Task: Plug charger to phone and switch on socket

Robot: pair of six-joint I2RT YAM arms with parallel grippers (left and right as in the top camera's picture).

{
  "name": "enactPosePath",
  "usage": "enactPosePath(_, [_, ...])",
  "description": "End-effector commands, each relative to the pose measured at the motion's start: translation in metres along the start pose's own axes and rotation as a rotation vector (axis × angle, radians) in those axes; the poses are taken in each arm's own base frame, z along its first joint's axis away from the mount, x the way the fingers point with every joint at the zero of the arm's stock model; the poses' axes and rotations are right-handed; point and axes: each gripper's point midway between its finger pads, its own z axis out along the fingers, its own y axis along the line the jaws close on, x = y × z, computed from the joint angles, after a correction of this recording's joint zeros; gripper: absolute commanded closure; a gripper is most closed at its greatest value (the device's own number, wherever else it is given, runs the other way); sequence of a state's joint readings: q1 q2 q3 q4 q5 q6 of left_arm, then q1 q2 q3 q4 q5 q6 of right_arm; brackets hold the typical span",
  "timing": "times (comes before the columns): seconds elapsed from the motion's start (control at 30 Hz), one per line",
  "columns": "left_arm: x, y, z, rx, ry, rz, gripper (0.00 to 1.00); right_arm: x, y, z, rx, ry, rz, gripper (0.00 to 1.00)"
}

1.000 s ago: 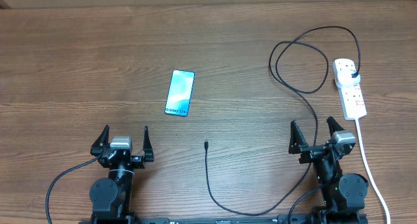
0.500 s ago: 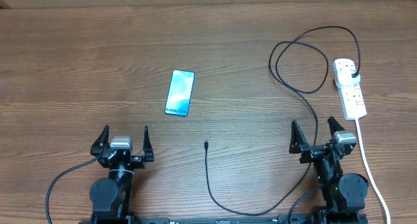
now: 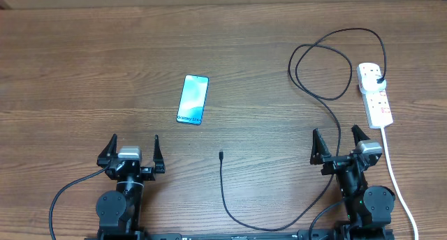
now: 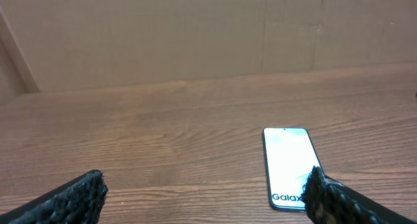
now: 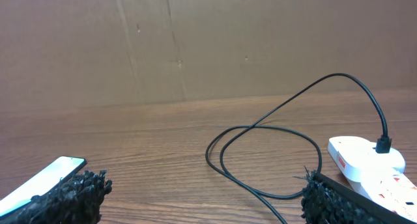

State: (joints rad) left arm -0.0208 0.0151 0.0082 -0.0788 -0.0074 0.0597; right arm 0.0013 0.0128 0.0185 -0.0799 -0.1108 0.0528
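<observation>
The phone [image 3: 193,99] lies flat on the wooden table, left of centre, its light blue screen up; it also shows in the left wrist view [image 4: 289,165] and in the right wrist view [image 5: 43,180]. The charger cable [image 3: 323,93] loops across the right half; its connector tip [image 3: 221,155] lies free near the front middle. Its black plug [image 3: 380,80] sits in the white socket strip [image 3: 374,95] at the right, also in the right wrist view [image 5: 361,155]. My left gripper [image 3: 132,151] is open and empty at the front left. My right gripper [image 3: 338,144] is open and empty at the front right.
The strip's thick white cord [image 3: 394,177] runs down the right side toward the front edge. A brown cardboard wall [image 4: 195,35] stands behind the table. The black cable passes close by my right arm's base.
</observation>
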Motion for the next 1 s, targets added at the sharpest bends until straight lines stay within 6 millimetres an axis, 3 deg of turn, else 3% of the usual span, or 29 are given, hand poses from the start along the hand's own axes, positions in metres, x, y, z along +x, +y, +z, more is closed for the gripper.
enactPosePath(0.0, [-0.001, -0.001, 0.000, 0.003, -0.007, 0.016, 0.00, 0.002, -0.003, 0.000, 0.015, -0.005, 0.005, 0.00])
enactPosePath(0.77, [-0.001, -0.002, 0.000, 0.009, -0.010, 0.016, 0.00, 0.002, 0.000, 0.000, 0.003, -0.003, 0.004, 0.00])
enactPosePath(0.87, [-0.016, -0.004, -0.001, 0.021, -0.068, 0.014, 0.00, 0.002, 0.000, 0.000, 0.003, -0.003, 0.004, 0.00])
enactPosePath(0.97, [-0.037, -0.018, -0.008, 0.111, -0.101, 0.009, 0.00, 0.002, 0.000, 0.000, 0.003, -0.003, 0.004, 0.00])
